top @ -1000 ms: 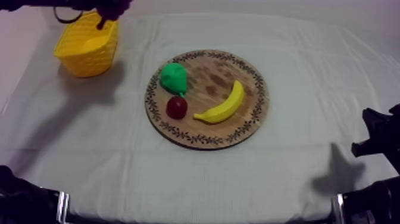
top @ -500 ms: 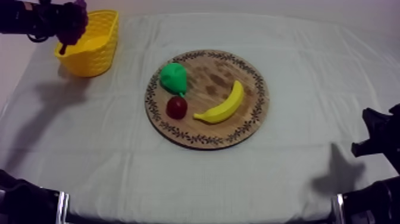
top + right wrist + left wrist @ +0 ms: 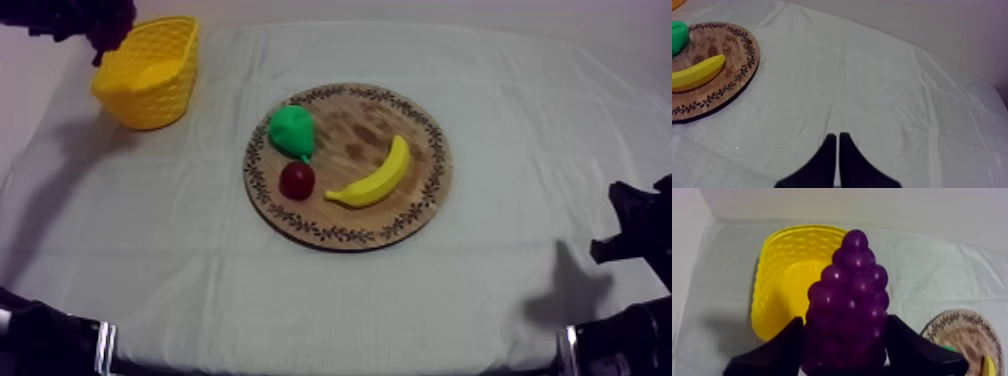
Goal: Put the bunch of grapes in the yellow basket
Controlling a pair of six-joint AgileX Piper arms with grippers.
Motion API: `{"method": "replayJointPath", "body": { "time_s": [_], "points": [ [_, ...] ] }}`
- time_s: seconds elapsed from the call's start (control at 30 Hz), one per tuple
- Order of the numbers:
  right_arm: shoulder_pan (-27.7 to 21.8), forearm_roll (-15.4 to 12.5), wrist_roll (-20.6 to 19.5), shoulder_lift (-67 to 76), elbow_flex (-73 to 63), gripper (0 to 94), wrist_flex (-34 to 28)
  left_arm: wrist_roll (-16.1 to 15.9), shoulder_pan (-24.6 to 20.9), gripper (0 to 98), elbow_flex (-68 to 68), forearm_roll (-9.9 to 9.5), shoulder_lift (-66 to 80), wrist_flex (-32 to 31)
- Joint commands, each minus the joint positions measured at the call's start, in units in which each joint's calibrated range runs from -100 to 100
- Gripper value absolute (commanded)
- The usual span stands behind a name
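Note:
The purple bunch of grapes (image 3: 849, 298) hangs upright in the air with my left gripper (image 3: 845, 320) shut on it, one black finger (image 3: 779, 348) at each side. Just beyond and below the grapes in the left wrist view stands the yellow basket (image 3: 779, 278), with nothing in the part of its inside that shows. From above, my left gripper (image 3: 100, 28) is at the basket's (image 3: 150, 72) far left corner. My right gripper (image 3: 838, 147) is shut on nothing, low over the cloth at the table's right side (image 3: 630, 235).
The round wooden board (image 3: 400, 120) lies mid-table and carries a green pear (image 3: 292, 130), a small red fruit (image 3: 297, 180) and a banana (image 3: 375, 175). Bare cloth lies between basket and board. The right wrist view takes in the board (image 3: 732, 55), banana (image 3: 694, 72) and pear (image 3: 678, 35).
My left gripper has carried the grapes leftward, from over the basket's far right side to its far left corner. Right arm and the fruit on the board have not moved.

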State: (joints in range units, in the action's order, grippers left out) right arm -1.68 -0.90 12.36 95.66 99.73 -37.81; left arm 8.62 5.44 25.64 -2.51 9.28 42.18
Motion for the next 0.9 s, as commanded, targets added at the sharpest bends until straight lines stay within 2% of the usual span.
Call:
{"method": "replayJointPath", "body": {
  "time_s": [0.0, 0.57, 0.87],
  "points": [
    [0.0, 0.0, 0.02, 0.01, 0.04, 0.2, -0.01, -0.06, -0.29, 45.2, -3.32, 0.08, -2.88, 0.16],
    [0.0, 0.0, 0.02, 0.01, 0.04, 0.2, -0.01, -1.33, -2.31, 45.5, -17.3, 0.08, -23.9, -0.92],
    [0.0, 0.0, 0.02, 0.01, 0.04, 0.2, -0.01, -1.3, -3.0, 45.4, -20.48, 0.18, -30.4, -1.83]
  ]
}}
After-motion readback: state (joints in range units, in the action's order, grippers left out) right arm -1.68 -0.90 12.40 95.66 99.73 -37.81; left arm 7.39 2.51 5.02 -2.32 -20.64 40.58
